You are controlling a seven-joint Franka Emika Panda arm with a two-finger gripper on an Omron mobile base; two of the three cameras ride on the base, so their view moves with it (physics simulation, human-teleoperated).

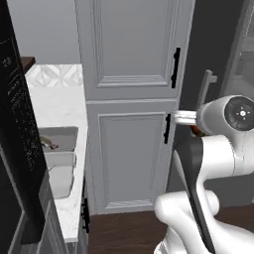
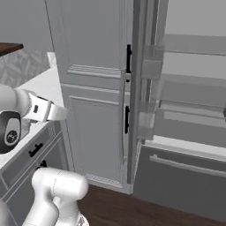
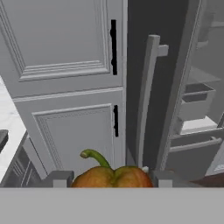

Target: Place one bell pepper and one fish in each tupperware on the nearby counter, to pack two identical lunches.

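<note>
Bell pepper (image 3: 113, 176), orange-red w/ curled green stem, sits between the two fingers (image 3: 59, 178) of the gripper (image 3: 109, 179), one finger on each side of it; fingers stand fairly wide and hold the pepper. In the left base view a small reddish patch of the pepper (image 1: 197, 130) shows just below the wrist.

Beyond the fingertips: tall grey cabinet (image 3: 65, 87), upper and lower doors w/ black handles. Just right of it, ahead of the fingers, the open fridge door edge w/ long grey handle (image 3: 146, 100), then fridge shelves and drawers (image 3: 197, 105).

Off to the fingers' left, well apart: white marble counter (image 1: 59, 106) carrying two grey tupperware (image 1: 58, 149), set one just behind the other. The farther one holds a small fish (image 1: 48, 144); details too small to tell.
</note>
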